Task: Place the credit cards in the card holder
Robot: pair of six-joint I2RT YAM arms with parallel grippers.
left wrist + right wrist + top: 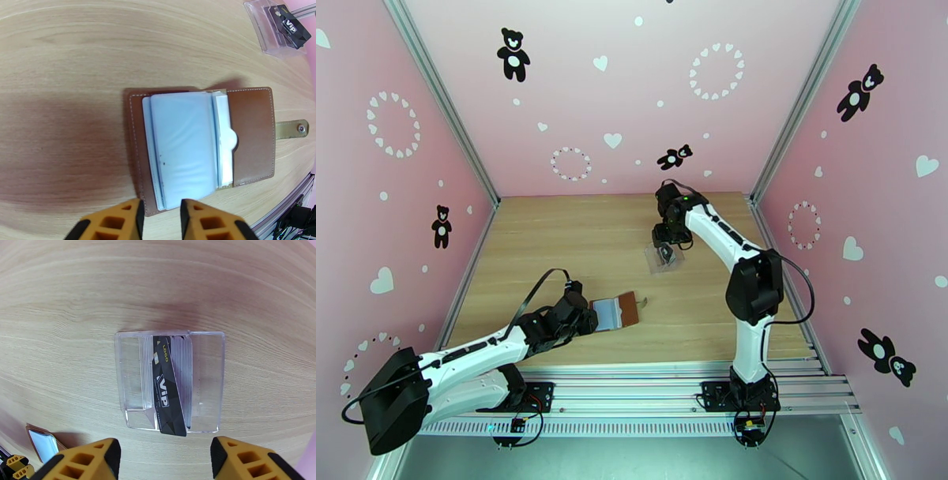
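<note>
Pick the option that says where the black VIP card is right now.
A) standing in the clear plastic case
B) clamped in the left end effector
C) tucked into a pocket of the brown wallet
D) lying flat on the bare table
A: the black VIP card leans on edge among other cards inside the clear plastic case.

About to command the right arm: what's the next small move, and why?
Probably lower the right gripper around the black VIP card: its jaws stand open and empty above the clear plastic case, where that card leans on edge.
</note>
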